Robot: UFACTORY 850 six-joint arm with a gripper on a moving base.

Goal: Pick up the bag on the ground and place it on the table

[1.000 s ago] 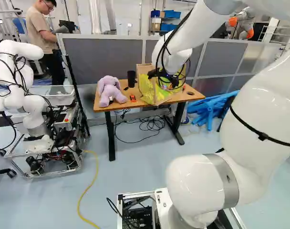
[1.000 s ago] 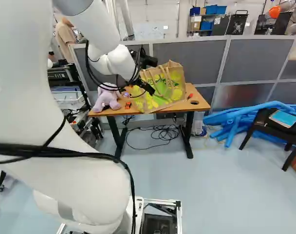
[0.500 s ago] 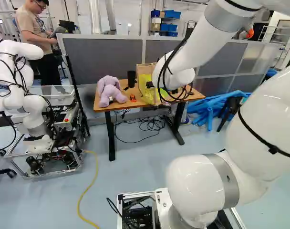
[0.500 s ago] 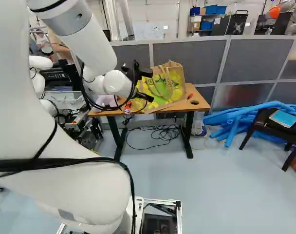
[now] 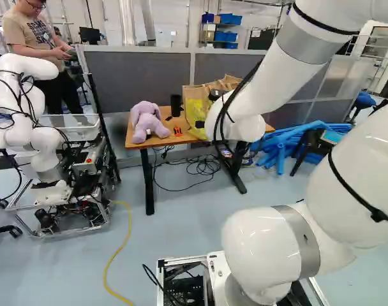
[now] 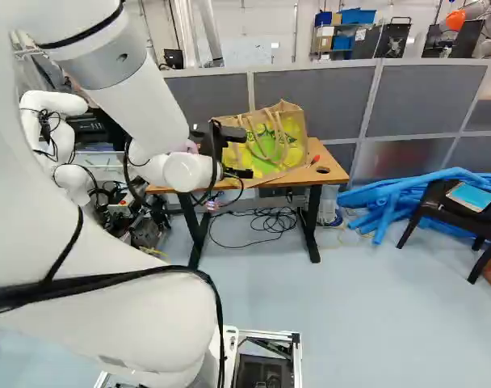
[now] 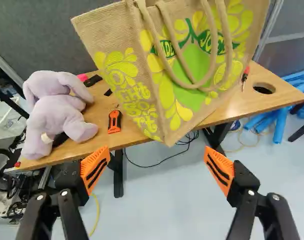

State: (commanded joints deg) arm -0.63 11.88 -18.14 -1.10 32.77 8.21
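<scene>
Evidently the bag (image 7: 164, 97) sits on the bench (image 7: 274, 97) — soft, probably light, best taken by its handles (image 7: 190, 86) — while the end effector (image 7: 157, 169) gapes empty.

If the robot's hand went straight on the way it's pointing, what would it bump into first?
Most likely the bag, near its lower front corner, ahead of the open hand. The table edge is close to that line too, and depth is hard to judge.
</scene>
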